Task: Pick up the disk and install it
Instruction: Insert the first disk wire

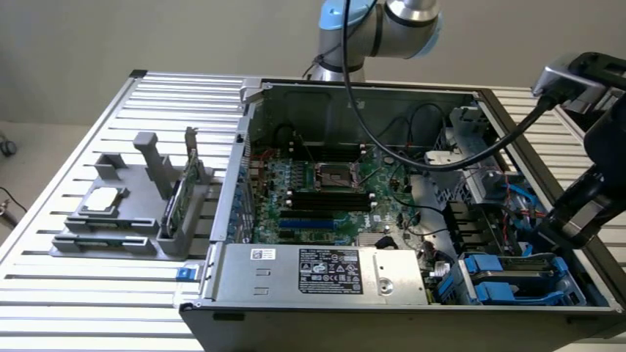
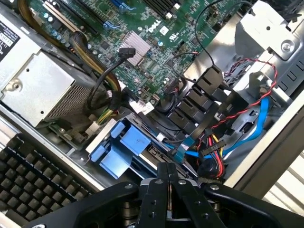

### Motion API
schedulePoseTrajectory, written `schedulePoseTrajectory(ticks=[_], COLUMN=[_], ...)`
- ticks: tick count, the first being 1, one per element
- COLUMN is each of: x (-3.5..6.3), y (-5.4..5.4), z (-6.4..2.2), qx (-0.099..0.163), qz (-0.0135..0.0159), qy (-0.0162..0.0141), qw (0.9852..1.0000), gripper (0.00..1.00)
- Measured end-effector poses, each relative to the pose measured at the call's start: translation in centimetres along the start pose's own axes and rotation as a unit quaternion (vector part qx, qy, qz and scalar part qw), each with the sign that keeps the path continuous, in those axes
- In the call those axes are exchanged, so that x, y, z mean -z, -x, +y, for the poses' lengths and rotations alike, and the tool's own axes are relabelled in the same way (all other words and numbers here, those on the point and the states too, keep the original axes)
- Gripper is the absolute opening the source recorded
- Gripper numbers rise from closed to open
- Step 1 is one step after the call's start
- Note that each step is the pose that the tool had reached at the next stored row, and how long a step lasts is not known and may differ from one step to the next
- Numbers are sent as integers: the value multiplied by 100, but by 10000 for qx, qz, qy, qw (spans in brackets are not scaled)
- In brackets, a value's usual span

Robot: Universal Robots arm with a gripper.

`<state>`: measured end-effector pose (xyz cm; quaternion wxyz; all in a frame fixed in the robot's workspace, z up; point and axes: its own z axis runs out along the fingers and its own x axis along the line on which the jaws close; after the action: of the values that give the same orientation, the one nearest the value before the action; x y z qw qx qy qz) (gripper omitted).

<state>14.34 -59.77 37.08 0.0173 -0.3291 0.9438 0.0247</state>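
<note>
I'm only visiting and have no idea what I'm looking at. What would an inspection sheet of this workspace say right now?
Surface: slatted metal table with an open computer case on it.
Job's things: disk in its blue frame, lying in the case's corner bay, not held.
Clutter: grey holder beside the case, carrying a small silver chip and an upright green card.
Grippers: gripper shut, holding nothing, close above the blue frame.
Cables: black cable loops over the case; red, yellow and blue wires beside the bay.
Surroundings: plain pale wall; no person seen.
</note>
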Motion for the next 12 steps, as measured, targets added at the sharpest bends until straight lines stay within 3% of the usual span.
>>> schedulePoseTrajectory(ticks=[6, 12], x=[0, 3], y=[0, 0], z=[0, 0], qx=[-409, -808], qz=[-22, -43], qy=[-11, -21], qw=[9992, 9967], gripper=[11, 11])
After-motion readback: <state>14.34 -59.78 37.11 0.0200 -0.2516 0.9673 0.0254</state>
